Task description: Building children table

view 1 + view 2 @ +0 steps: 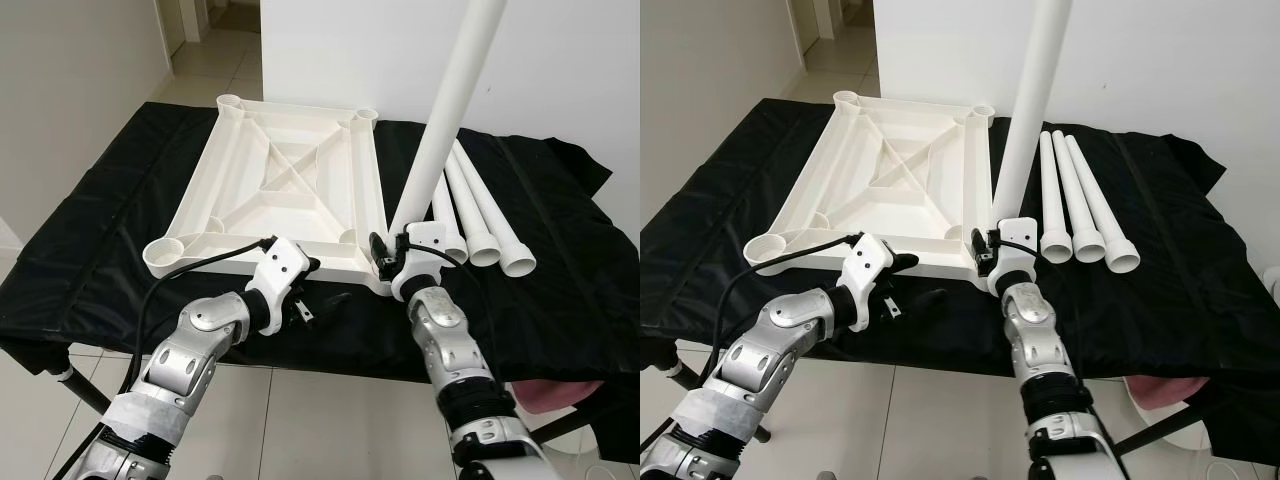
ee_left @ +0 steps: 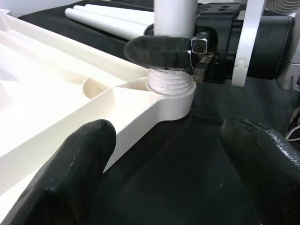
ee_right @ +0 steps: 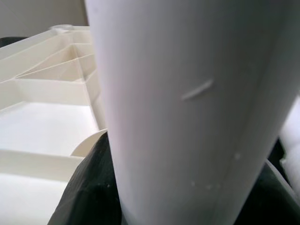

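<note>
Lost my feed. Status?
Right gripper shut on upright leg in tabletop corner socket. Left gripper open nearby. Three legs spare.

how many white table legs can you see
4. One leg stands upright in the near right corner socket of the upside-down tabletop, held by the right gripper. Three loose legs lie side by side on the black cloth, right of it.

No text, label, brand, number or sign can be read anywhere: the white tabletop, the legs and the black cloth under them carry no legible marking.
</note>
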Available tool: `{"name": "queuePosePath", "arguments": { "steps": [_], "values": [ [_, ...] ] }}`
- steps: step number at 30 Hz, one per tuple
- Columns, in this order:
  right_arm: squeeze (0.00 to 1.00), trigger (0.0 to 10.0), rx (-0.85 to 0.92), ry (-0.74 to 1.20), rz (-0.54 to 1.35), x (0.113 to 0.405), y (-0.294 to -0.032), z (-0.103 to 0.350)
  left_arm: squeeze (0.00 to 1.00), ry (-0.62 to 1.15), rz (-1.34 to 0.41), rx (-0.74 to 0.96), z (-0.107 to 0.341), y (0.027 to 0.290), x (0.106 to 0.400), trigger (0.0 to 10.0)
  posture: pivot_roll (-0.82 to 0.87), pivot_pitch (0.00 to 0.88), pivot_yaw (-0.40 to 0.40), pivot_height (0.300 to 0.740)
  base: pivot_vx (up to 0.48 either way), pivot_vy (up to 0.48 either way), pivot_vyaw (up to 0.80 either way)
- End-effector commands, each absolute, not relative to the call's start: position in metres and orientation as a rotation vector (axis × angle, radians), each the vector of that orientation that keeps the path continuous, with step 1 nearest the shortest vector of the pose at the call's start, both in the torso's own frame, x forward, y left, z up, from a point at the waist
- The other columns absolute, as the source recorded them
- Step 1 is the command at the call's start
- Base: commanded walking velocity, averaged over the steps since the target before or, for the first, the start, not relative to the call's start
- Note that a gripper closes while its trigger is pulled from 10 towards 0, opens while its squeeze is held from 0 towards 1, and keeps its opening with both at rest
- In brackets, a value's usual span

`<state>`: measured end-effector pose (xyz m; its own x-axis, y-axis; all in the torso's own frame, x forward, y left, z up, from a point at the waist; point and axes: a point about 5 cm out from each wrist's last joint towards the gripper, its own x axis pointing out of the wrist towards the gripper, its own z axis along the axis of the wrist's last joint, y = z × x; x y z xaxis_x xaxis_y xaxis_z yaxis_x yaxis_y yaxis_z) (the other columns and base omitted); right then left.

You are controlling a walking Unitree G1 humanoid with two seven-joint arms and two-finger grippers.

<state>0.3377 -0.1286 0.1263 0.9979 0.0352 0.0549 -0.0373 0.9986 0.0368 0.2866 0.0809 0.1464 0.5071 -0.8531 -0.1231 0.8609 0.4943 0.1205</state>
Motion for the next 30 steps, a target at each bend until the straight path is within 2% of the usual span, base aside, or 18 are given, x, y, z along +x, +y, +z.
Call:
{"name": "queuePosePath", "arguments": {
  "steps": [1, 5, 9, 19, 20, 21, 30],
  "values": [
    [0.00, 10.0, 0.037, 0.014, -0.078, 0.333, -0.140, 0.112, 0.00, 0.043, -1.021, 0.178, 0.147, 0.083, 0.290, 10.0, -0.01, 0.000, -0.040, 0.740, 0.000, 0.000, 0.00],
    [0.00, 10.0, 0.073, 0.005, -0.129, 0.329, -0.129, 0.111, 0.00, 0.027, -1.003, 0.164, 0.151, 0.083, 0.292, 10.0, -0.01, 0.000, -0.039, 0.740, 0.000, 0.000, 0.00],
    [0.00, 10.0, 0.081, -0.024, -0.065, 0.327, -0.117, 0.117, 0.00, 0.032, -0.988, 0.204, 0.150, 0.084, 0.293, 10.0, -0.01, 0.000, -0.039, 0.740, 0.000, 0.000, 0.00],
    [0.00, 10.0, 0.055, -0.050, -0.066, 0.326, -0.114, 0.122, 0.00, 0.016, -0.982, 0.214, 0.150, 0.085, 0.293, 10.0, -0.01, 0.000, -0.040, 0.740, 0.000, 0.000, 0.00],
    [0.46, 10.0, 0.061, -0.057, -0.068, 0.325, -0.116, 0.123, 0.00, 0.025, -0.989, 0.202, 0.149, 0.084, 0.293, 10.0, -0.01, 0.000, -0.040, 0.740, 0.000, 0.000, 0.00],
    [1.00, 10.0, 0.073, -0.070, -0.061, 0.324, -0.117, 0.124, 0.00, 0.029, -0.996, 0.197, 0.149, 0.084, 0.293, 10.0, -0.01, 0.000, -0.040, 0.740, 0.000, 0.000, 0.00],
    [1.00, 10.0, 0.033, -0.144, -0.013, 0.314, -0.123, 0.131, 0.00, -0.013, -0.959, 0.228, 0.152, 0.088, 0.298, 10.0, -0.02, 0.000, -0.037, 0.740, 0.000, 0.000, 0.00]
  ]
}}
